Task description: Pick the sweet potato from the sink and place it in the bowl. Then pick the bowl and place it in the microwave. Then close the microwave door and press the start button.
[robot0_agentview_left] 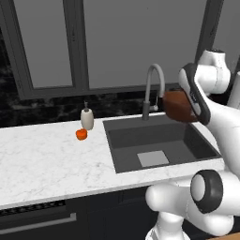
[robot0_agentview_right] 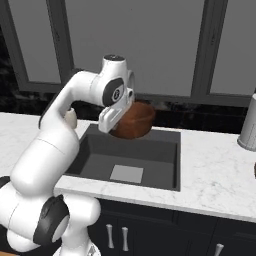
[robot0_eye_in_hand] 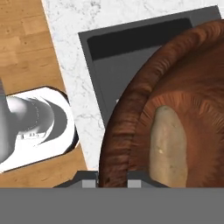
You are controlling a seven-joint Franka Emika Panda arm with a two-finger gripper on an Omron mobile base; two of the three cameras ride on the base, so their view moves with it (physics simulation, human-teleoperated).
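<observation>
My gripper is shut on the rim of the reddish-brown bowl, one finger inside the wall and one outside. The bowl hangs in the air above the back of the dark sink, beside the faucet. In the right base view the bowl sits under my hand, over the sink. The sweet potato lies on the bowl's bottom, pale brown and elongated. Below the bowl the hand view looks down into the sink. The microwave and its door are out of view.
A grey gooseneck faucet rises behind the sink. A soap dispenser and a small round orange thing stand on the white marble counter to the left. A grey canister stands at the right.
</observation>
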